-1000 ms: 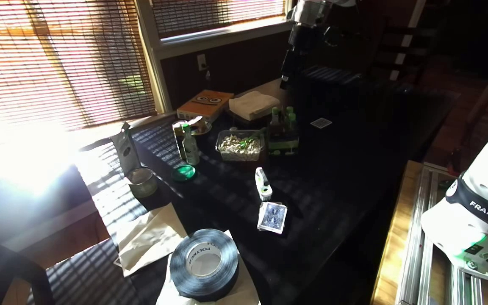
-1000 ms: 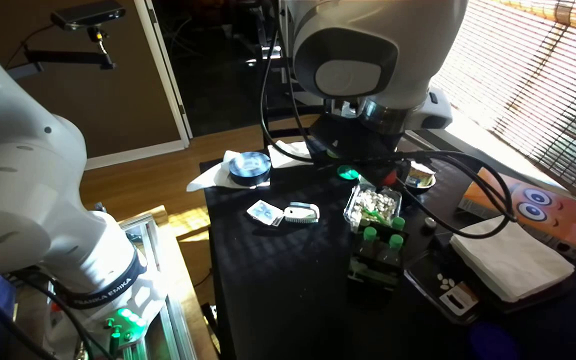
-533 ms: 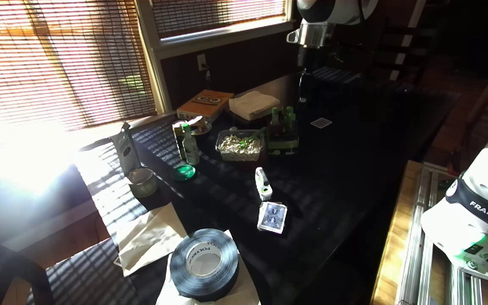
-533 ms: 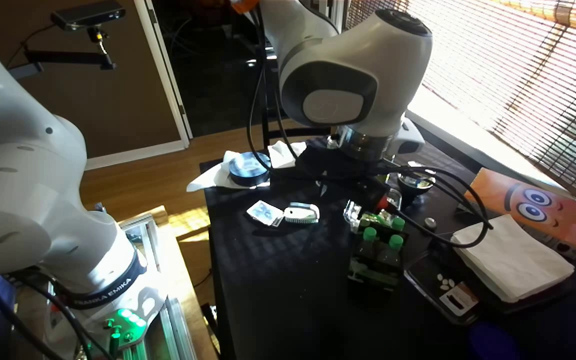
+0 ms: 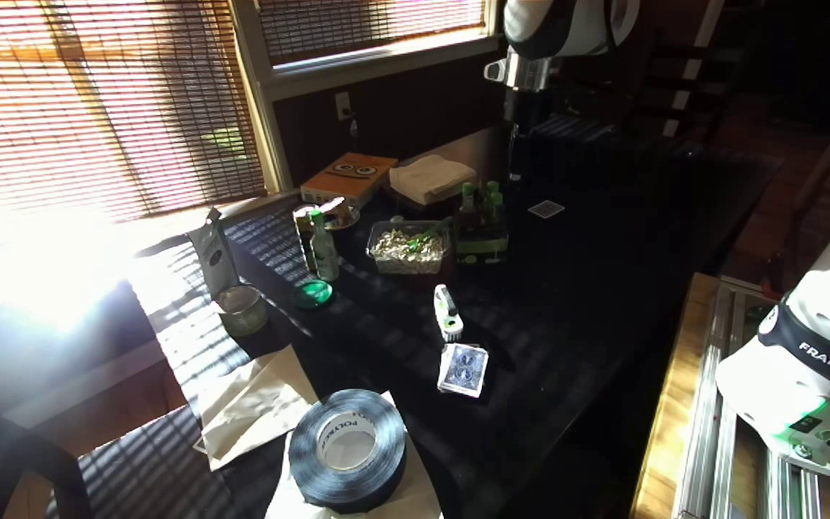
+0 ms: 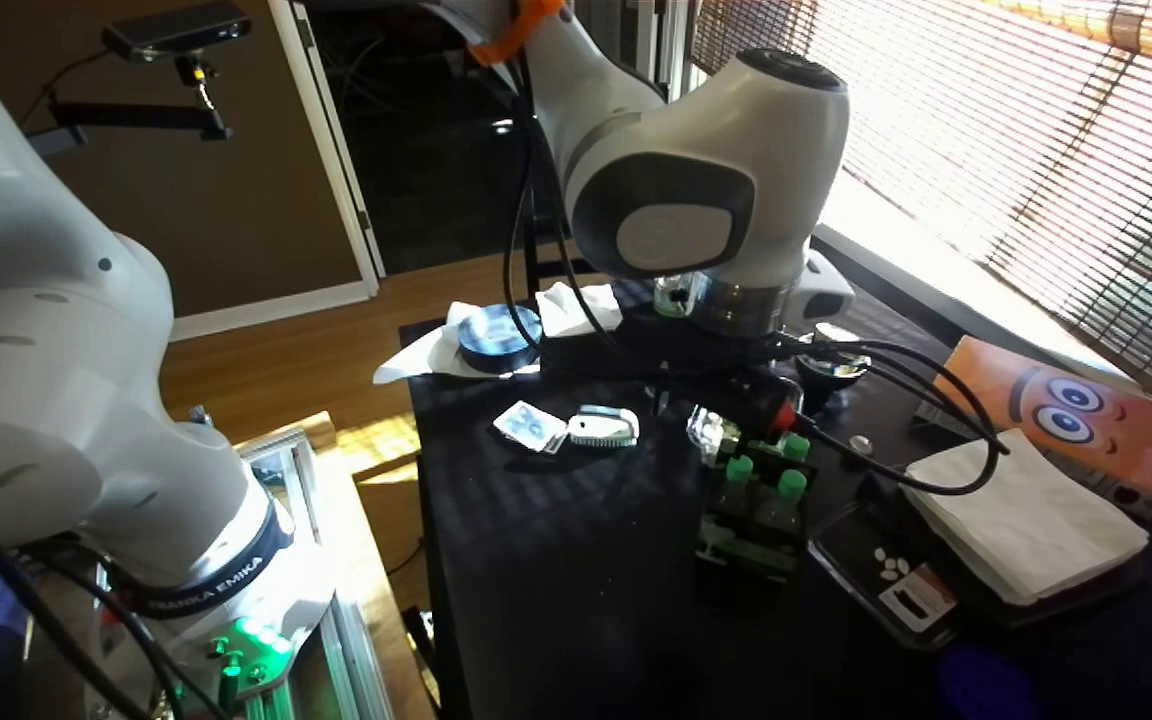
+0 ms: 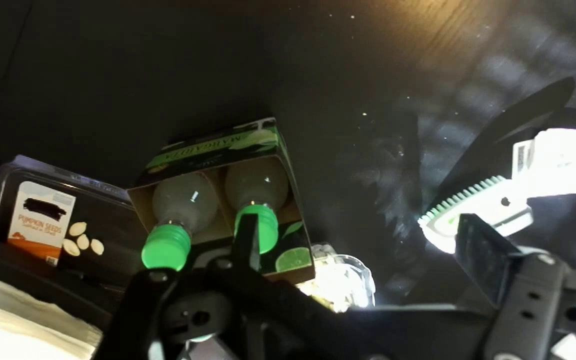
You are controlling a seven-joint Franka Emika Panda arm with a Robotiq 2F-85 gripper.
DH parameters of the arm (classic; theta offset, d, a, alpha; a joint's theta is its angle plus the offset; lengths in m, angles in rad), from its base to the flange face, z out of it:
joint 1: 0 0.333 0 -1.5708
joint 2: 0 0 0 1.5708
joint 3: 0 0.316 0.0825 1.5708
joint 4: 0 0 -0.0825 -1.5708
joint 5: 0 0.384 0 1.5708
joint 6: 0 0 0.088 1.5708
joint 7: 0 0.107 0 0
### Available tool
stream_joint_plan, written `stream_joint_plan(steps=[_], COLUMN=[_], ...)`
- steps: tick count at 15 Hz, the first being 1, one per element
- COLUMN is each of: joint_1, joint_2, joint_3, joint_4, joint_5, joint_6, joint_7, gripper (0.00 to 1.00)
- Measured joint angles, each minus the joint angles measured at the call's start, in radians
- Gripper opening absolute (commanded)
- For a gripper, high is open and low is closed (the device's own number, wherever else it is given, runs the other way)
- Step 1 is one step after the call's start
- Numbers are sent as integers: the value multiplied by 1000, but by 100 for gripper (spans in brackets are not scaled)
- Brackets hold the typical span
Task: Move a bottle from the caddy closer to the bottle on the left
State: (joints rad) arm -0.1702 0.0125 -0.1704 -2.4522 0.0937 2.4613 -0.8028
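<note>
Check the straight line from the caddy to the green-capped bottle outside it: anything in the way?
Yes: the clear plastic tub of shiny pieces, standing between the caddy and the outside bottle in an exterior view. One of the caddy bottles would probably need lifting over the tub or carrying around it.

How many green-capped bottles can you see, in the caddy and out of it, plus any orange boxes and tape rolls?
Green-capped bottles showing in the caddy: 3
Upright green-capped bottle outside it: 1
Orange box: 1
Tape roll: 1
Total: 6
</note>
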Motion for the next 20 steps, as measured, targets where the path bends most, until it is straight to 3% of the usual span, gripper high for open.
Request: stream_joint_plan(steps=[8,10,13,15,18,20], joint_1=[-6,-12,-13,-15,-20,-24], joint_2=[151,170,183,190,203,213], joint_3=[9,15,19,19,21,24], joint_4=[37,53,59,59,59,59], joint_5=[-46,-46,-46,-46,-46,-46], joint_6=[177,197,217,221,223,229], joint_7=[3,3,3,3,3,3], gripper=[87,80,61,59,46,44])
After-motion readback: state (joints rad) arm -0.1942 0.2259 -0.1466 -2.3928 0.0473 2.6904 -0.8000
